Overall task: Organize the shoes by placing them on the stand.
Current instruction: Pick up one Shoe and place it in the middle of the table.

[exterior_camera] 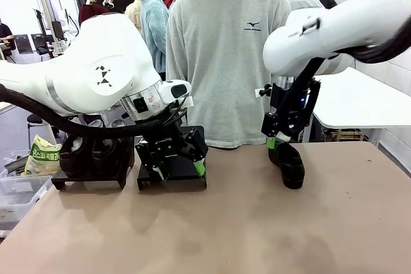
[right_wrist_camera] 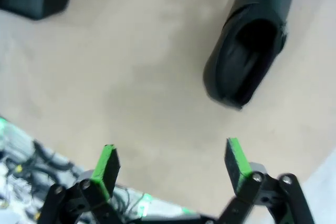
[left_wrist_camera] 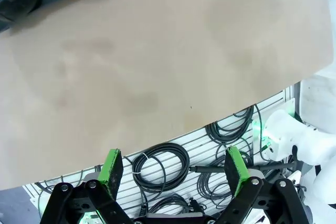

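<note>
Shoes: I see one shoe [exterior_camera: 288,164] lying on the table [exterior_camera: 257,222], right of the stand [exterior_camera: 172,170]. My right gripper [exterior_camera: 277,138] is still high up and short of it, fingers spread, holding nothing. My left gripper [exterior_camera: 181,170] is spread wide and empty high over the table.

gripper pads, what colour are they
Bright green pads on black fingers, clearest in the left wrist view.

Blk shoe [exterior_camera: 288,164], tan table [exterior_camera: 257,222] (green pads [left_wrist_camera: 111,165]).
</note>
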Motion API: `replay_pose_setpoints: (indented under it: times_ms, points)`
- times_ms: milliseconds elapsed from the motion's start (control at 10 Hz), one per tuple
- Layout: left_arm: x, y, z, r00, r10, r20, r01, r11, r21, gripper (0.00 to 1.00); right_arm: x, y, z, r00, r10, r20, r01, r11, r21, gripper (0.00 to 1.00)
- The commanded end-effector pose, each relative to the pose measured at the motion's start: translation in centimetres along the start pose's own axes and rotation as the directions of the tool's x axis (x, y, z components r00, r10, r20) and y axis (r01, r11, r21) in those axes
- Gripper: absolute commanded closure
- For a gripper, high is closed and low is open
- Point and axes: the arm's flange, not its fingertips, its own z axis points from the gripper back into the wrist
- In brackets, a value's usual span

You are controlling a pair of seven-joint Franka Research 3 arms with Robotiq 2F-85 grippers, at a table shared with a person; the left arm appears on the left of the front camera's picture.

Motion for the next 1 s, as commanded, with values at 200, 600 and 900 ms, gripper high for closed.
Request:
replay_pose_setpoints:
  times_ms: [200,600,900]
  points:
    - [0.0,0.1,0.2,1.000,0.000,-0.011,0.000,1.000,-0.010,0.00,3.4,-0.4,-4.3,0.989,-0.150,0.013,0.151,0.983,-0.109,0.00]
    - [0.0,0.1,0.2,1.000,0.000,-0.011,0.000,1.000,-0.010,0.00,4.5,-1.0,-7.2,0.978,-0.206,0.010,0.206,0.969,-0.139,0.00]
    - [0.0,0.1,0.2,1.000,0.000,-0.011,0.000,1.000,-0.010,0.00,5.1,-1.5,-9.1,0.975,-0.209,0.079,0.220,0.961,-0.169,0.00]
